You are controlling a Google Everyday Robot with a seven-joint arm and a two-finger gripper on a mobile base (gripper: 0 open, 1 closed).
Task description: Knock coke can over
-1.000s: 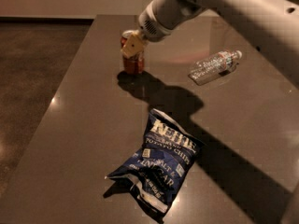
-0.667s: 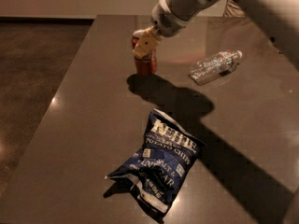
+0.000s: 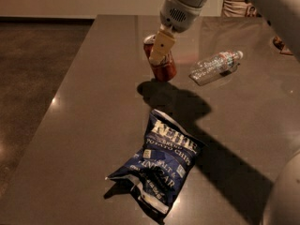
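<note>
Tool (image 3: 160, 54): hangs at the end of the white arm (image 3: 183, 6), which reaches in from the 1 o'clock corner of the view. Its tan tip lies across the upper side of the coke can (image 3: 165, 72) and hides part of it. The tool is closed, gripping the can.

Coke can: on the far half of the dark desk (image 3: 89, 125), tilted, silver top leaning toward 11 o'clock, red body toward 5 o'clock. A dark shadow (image 3: 176, 100) spreads on the desk from its lower end.

Clear water bottle (image 3: 215, 67): on its side at 3 o'clock from the can, near but apart.

Blue chip bag (image 3: 161, 170): flat and crumpled at 6 o'clock from the can, well apart, near the front edge.
</note>
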